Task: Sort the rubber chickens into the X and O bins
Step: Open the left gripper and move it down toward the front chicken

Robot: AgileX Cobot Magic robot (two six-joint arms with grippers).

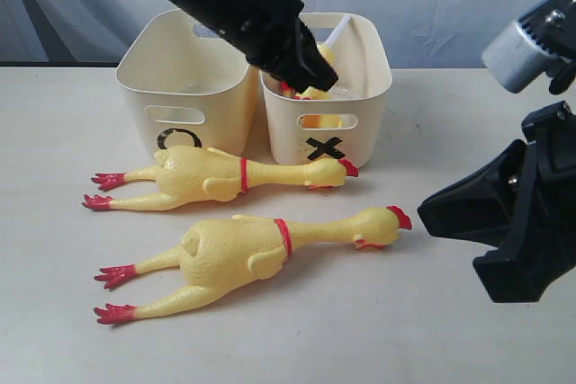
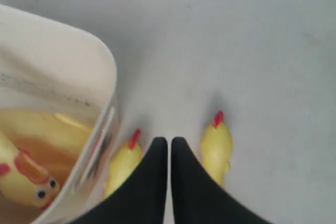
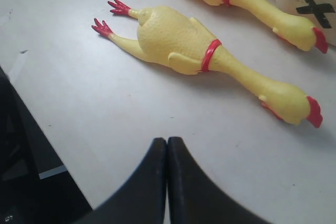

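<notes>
Left gripper (image 2: 169, 144), closed empty over the X bin (image 1: 360, 123) near the counter's (image 1: 54, 312) rear edge, may snag its rim if you withdraw low.

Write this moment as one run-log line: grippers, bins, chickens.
left gripper: shut, empty, at X bin | right gripper: shut, empty, over table | X bin: binned chicken visible | table: near chicken, far chicken lying unsorted
</notes>
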